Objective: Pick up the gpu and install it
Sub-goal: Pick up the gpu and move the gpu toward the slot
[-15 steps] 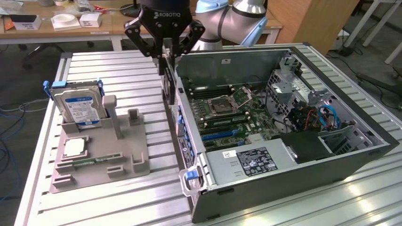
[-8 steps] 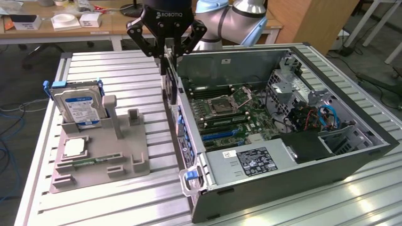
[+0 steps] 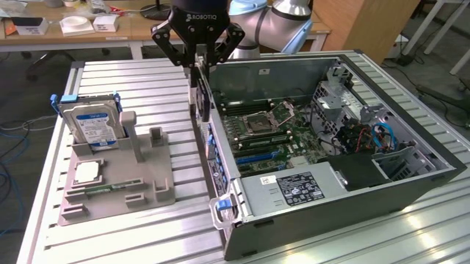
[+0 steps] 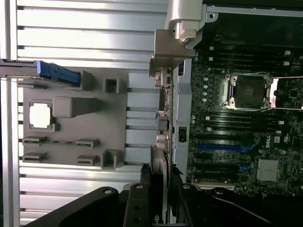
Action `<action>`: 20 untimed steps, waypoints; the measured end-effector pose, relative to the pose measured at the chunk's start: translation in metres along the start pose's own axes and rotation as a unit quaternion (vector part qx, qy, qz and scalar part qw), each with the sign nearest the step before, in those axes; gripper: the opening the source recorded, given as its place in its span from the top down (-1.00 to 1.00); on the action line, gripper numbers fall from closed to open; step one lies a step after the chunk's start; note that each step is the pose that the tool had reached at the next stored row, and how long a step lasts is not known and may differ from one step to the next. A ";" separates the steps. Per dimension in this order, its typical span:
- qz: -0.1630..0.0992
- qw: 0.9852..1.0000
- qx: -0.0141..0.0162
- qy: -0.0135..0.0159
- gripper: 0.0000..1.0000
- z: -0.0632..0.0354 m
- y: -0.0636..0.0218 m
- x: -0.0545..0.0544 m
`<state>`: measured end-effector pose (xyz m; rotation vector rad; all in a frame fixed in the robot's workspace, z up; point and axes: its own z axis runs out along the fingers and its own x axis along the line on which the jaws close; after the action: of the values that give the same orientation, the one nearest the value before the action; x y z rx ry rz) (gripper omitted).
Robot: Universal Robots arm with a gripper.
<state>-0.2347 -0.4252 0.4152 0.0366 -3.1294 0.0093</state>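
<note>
Clamping the gpu (image 3: 197,94) by its upper edge, the gripper (image 3: 200,61) is partly closed on the card. The card hangs edge-on and upright, in the air just above the open case's (image 3: 331,214) side wall on the exterior view's left. The wrist view shows the gpu (image 4: 163,123) between the grey holder (image 4: 71,132) and the motherboard (image 4: 246,123). A hard drive (image 3: 92,124) stands in the holder on the table (image 3: 147,77).
</note>
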 end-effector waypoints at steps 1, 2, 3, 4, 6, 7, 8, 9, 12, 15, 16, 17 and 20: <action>0.000 1.000 0.000 0.000 0.47 0.0000 0.0000 -0.001; 0.000 1.000 0.000 0.000 0.47 0.0000 -0.0001 -0.001; 0.000 1.000 0.000 0.000 0.47 0.0000 -0.0001 -0.002; 0.000 1.000 0.000 0.000 0.47 0.0000 -0.0001 -0.002; 0.000 1.000 0.000 0.000 0.47 -0.0001 -0.0001 -0.003; 0.000 1.000 0.000 0.000 0.47 -0.0001 -0.0001 -0.003; 0.000 1.000 0.000 0.000 0.47 0.0000 -0.0001 -0.004; 0.000 1.000 0.000 0.000 0.47 0.0000 -0.0001 -0.004; 0.000 1.000 0.000 0.000 0.47 0.0000 -0.0001 -0.006; 0.000 1.000 0.000 0.000 0.47 0.0000 -0.0002 -0.008; 0.000 1.000 0.000 0.000 0.47 -0.0001 -0.0002 -0.009; 0.000 1.000 0.000 0.000 0.47 -0.0001 -0.0002 -0.009; 0.000 1.000 0.000 0.000 0.47 -0.0001 -0.0003 -0.011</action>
<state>-0.2233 -0.4252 0.4152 0.0365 -3.1294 0.0093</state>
